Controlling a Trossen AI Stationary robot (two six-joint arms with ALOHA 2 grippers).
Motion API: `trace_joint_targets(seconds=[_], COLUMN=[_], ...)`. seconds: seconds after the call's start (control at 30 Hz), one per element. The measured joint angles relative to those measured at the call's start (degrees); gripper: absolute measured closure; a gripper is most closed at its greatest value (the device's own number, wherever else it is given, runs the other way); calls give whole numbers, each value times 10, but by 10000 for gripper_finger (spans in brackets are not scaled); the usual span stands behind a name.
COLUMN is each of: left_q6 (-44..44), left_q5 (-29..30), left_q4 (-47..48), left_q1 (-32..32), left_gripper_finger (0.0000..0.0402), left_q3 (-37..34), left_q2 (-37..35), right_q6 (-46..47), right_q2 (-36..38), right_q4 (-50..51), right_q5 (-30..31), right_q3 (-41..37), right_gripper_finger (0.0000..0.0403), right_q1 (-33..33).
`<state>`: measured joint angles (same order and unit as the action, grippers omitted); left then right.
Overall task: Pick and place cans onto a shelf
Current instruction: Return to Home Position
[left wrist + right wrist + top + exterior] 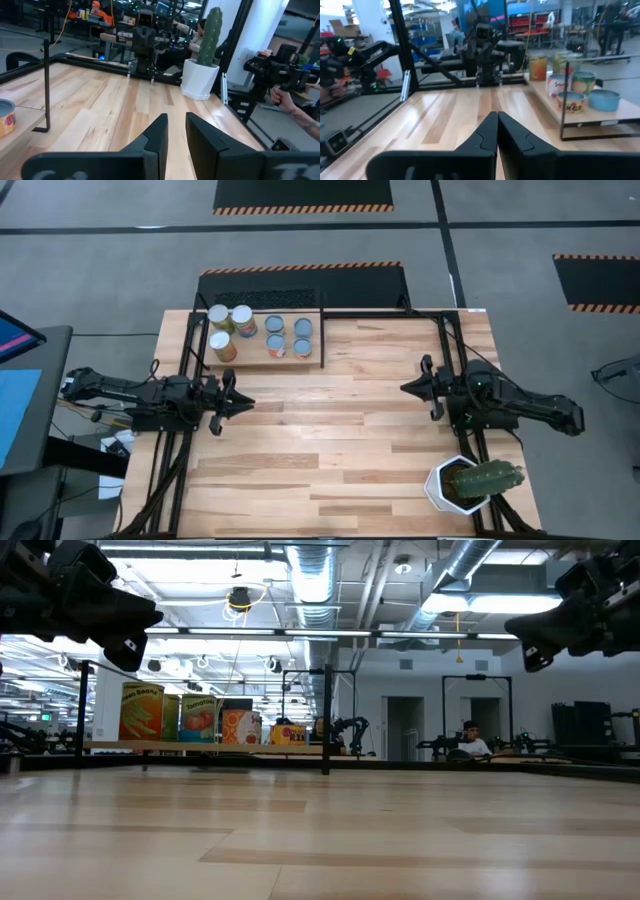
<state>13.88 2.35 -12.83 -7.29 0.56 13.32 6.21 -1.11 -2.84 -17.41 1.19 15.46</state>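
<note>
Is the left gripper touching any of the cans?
Apart. The high view shows bare tabletop between the left gripper and the cans on the shelf.

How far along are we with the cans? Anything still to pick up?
Done: all seven cans stand on the shelf. In hand: nothing; the left tool, slightly open, and the right tool, shut, hang empty over the table. Left: no can lies off the shelf, only a cactus pot stands by the right arm, so just parking the arms.
</note>
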Motion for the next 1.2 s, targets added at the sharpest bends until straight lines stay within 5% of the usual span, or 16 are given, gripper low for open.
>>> trace_joint_targets(seconds=[0.17, 0.43, 1.2], left_q6=[-18, -1, 1], left_q5=[0, -6, -5], left_q4=[50, 128, 134], left_q1=[0, 0, 0], left_gripper_finger=[346, 346, 346], left_q3=[0, 5, 7], left_q2=[0, 4, 4], right_q6=[2, 134, 139], right_q2=[-6, -8, -8], right_q4=[10, 9, 7], right_q5=[24, 24, 25], right_q3=[0, 0, -1], right_gripper_finger=[370, 370, 370], right_q1=[0, 0, 0])
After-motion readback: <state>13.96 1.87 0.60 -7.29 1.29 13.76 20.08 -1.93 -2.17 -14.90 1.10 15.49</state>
